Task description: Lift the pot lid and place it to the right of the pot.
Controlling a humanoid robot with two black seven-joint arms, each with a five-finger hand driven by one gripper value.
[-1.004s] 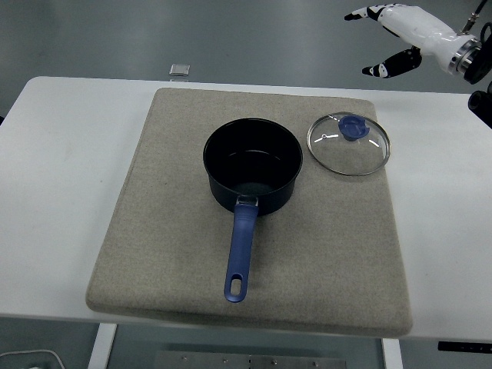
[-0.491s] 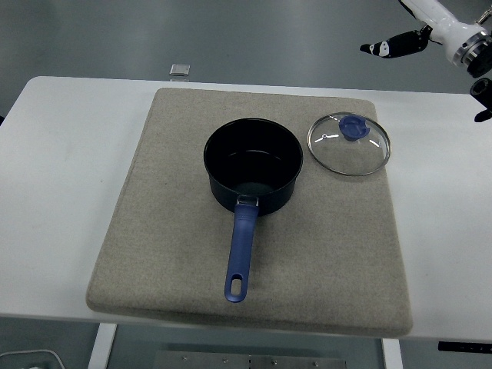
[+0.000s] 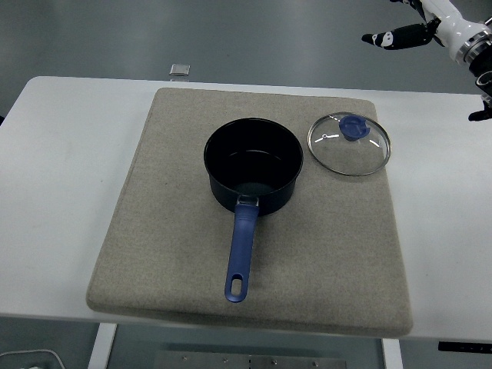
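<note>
Head view, lid (image 3: 349, 144) right of pot (image 3: 252, 164), unlabelled

No legible text or labels.

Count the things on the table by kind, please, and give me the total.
Pot: 1
Glass lid: 1
Mat: 1
Small grey object at the far edge: 1
Total: 4
</note>
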